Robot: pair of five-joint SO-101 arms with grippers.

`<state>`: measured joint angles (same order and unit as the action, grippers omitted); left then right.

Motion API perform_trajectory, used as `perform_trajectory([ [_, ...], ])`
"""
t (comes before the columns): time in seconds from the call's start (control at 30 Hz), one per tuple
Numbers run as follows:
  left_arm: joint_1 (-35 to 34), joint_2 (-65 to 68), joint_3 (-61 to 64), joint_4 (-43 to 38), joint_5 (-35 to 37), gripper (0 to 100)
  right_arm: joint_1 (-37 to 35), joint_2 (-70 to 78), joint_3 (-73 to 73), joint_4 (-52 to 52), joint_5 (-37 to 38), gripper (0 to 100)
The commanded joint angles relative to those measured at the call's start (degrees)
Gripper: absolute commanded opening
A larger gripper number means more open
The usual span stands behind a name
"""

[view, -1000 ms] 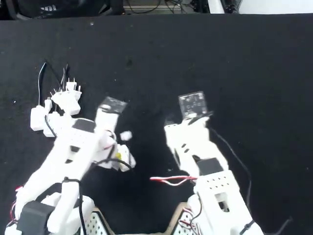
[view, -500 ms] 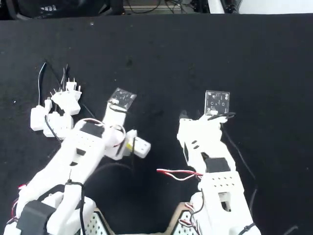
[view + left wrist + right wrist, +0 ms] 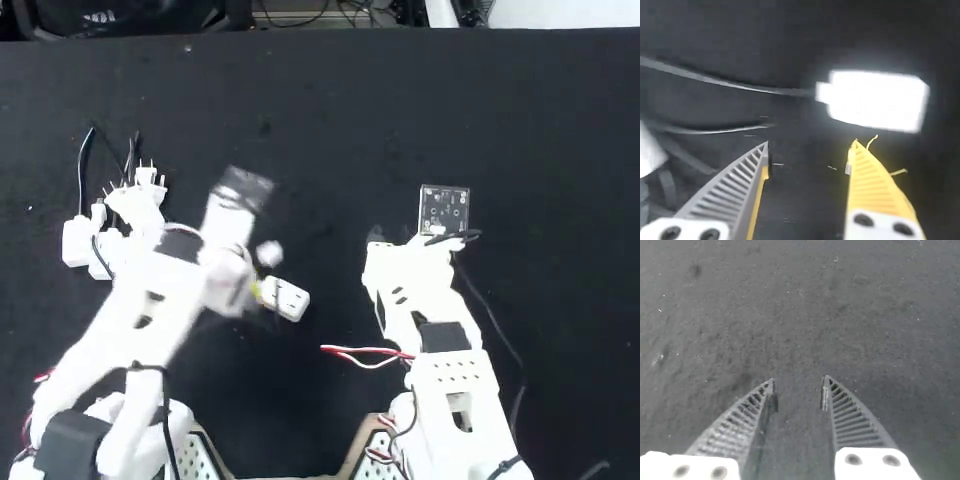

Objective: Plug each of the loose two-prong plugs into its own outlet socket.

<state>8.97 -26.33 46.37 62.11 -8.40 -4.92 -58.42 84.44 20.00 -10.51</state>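
The left claw (image 3: 807, 150) is open over the black table (image 3: 400, 120), a blurred white socket (image 3: 875, 100) on a black cord (image 3: 715, 80) just beyond its tips, while the right claw (image 3: 797, 390) hangs open farther right, well apart from the plugs and sockets (image 3: 138, 205) bunched at the left.

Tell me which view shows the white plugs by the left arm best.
The high view: the white plugs lie clustered, prongs and black cords visible. The left wrist view has one blurred white socket on a cord. The right wrist view faces black mat.
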Motion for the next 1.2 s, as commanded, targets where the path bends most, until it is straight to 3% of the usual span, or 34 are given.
perform_trajectory([
  [0.0,-16.3,-1.1,-5.1,-0.9,-0.9,25,1.2,0.1,-2.0,-1.6,-0.6,14.1],
  [0.23,-29.3,8.3,-6.7,-4.8,5.2,26,-0.5,0.1,-1.7,-1.6,-0.5,14.1],
  [0.37,-31.3,17.9,-12.5,-4.5,9.3,26,-0.8,0.1,-1.6,-1.6,-0.5,14.1],
  [0.53,-31.6,26.5,-19.0,-4.7,9.4,26,-0.9,0.1,-1.5,-1.6,-0.5,14.2],
  [0.67,-36.1,30.6,-24.0,-4.5,9.1,26,-0.9,0.4,-1.5,-1.6,-0.5,14.2],
  [0.97,-43.3,31.6,-34.9,5.3,2.3,26,-0.9,0.5,-1.5,-1.6,-0.5,14.2],
  [1.17,-46.2,31.6,-37.8,7.1,-4.3,26,-1.1,0.5,-1.5,-1.6,-0.5,14.2],
])
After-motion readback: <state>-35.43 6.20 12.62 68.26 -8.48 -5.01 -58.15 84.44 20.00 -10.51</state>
